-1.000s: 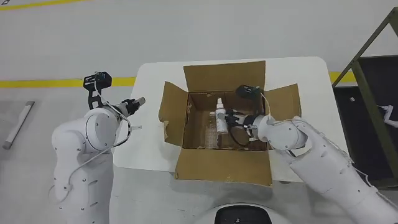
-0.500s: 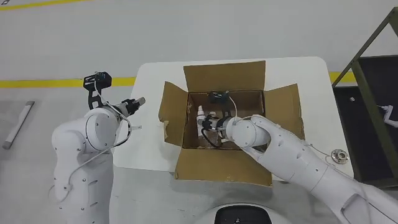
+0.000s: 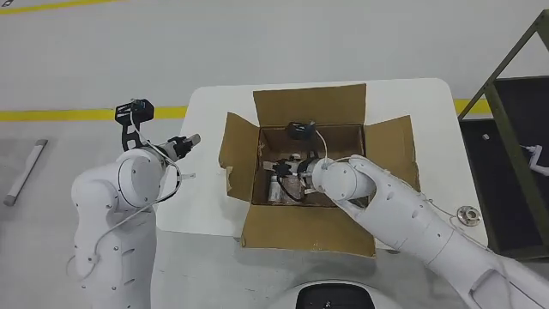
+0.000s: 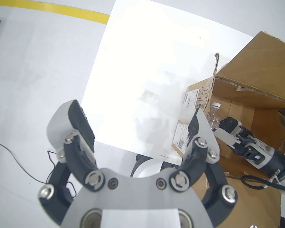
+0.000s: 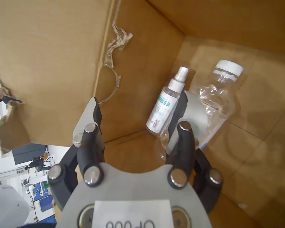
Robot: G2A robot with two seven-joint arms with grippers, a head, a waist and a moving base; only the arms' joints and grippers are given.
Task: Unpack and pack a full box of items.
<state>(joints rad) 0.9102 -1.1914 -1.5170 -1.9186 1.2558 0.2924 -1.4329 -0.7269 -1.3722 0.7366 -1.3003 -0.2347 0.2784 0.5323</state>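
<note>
One spray bottle [image 5: 165, 105] is parked at 9 o'clock in the box [image 3: 309, 107] beside a clear bottle [image 5: 218, 96], flanked by the spread right gripper [image 5: 140, 104]. Packing's probably underway, so a clean straight-up retreat is needed.

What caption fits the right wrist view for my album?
Open right claw inside the cardboard box, beside a spray bottle and a crumpled clear bottle.

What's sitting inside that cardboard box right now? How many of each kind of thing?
Visible inside the cardboard box:
spray bottle: 1
clear plastic bottle: 1
Total: 2
</note>
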